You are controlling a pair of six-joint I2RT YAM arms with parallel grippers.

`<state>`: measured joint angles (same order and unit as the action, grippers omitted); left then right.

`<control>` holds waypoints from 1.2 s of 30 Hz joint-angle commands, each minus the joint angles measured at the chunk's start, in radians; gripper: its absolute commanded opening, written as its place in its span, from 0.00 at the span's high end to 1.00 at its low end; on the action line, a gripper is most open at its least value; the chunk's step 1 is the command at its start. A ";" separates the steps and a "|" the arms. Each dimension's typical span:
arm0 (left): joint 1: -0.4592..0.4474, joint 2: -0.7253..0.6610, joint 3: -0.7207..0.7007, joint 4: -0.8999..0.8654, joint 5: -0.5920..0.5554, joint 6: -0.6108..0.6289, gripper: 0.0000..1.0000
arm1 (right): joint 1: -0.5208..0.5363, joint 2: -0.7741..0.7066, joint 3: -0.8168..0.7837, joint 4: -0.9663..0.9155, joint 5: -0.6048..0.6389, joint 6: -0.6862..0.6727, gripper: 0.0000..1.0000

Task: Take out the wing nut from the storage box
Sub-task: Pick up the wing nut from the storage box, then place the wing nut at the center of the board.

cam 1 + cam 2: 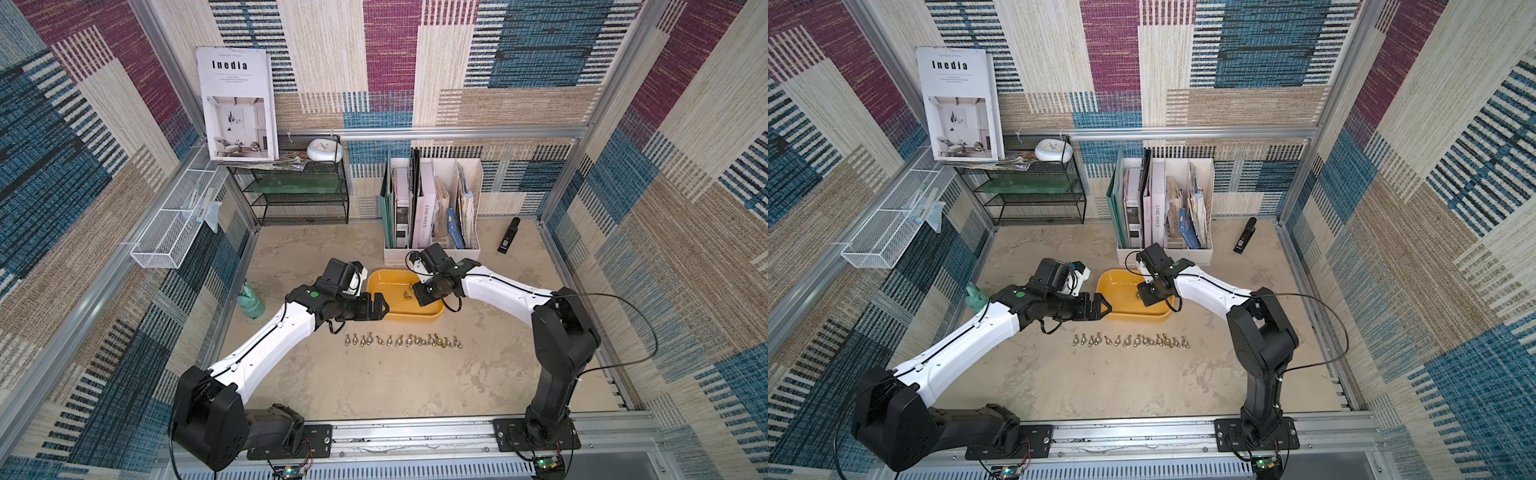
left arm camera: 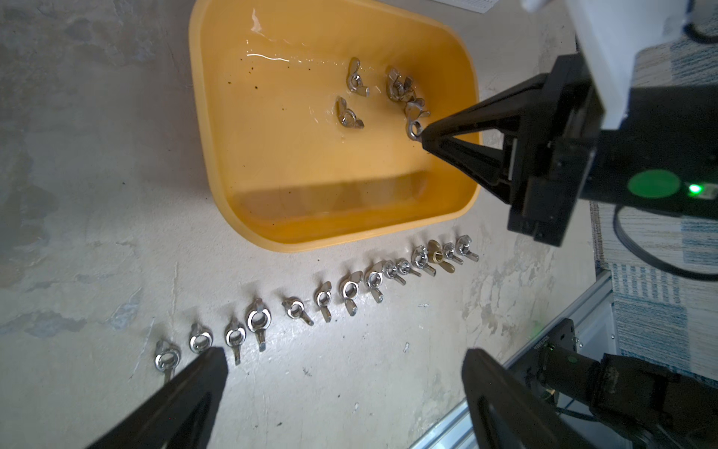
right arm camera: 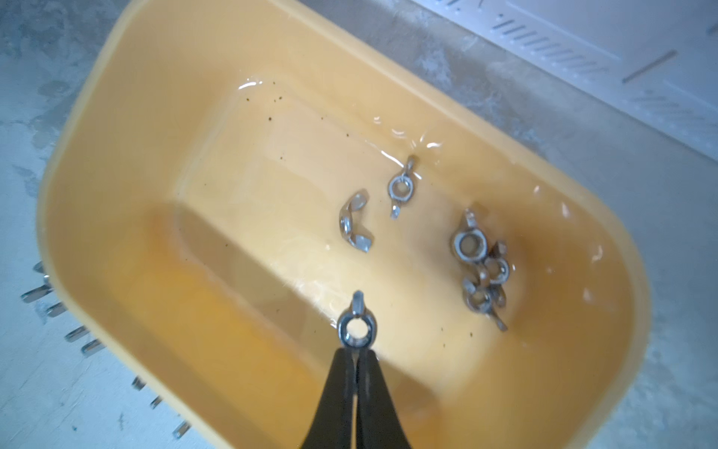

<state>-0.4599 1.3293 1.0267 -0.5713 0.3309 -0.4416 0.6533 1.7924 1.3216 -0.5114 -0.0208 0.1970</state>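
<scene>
Right wrist view has the right jaws clamped on one wing of a wing nut (image 3: 354, 330) inside the storage box (image 3: 128, 128), likely bound for the nut row (image 2: 351, 289) on the table (image 2: 97, 175); left jaws hang wide apart.

The storage box (image 1: 405, 314) is a shallow yellow-orange plastic tub with rounded corners and a rolled rim. It stands upright on the worktop, and its floor is glossy and flecked with dark specks. The wing nut (image 3: 354, 330) is silver. My right jaws pinch it by one wing, and its ring and other wing project beyond the tips, over the box interior. Loose wing nuts (image 3: 348, 227) lie inside: two apart, and a touching cluster near one end.
</scene>
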 commanded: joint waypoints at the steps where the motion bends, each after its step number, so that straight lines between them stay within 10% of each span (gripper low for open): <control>1: 0.001 0.000 0.001 0.037 0.040 0.004 0.01 | 0.022 -0.082 -0.066 -0.031 0.044 0.091 1.00; 36: -0.138 -0.040 -0.043 0.071 0.084 -0.005 0.01 | 0.209 -0.592 -0.710 -0.078 0.138 0.552 1.00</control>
<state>-0.5976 1.2945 0.9863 -0.5037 0.4255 -0.4450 0.8616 1.1931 0.6189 -0.5991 0.1013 0.7311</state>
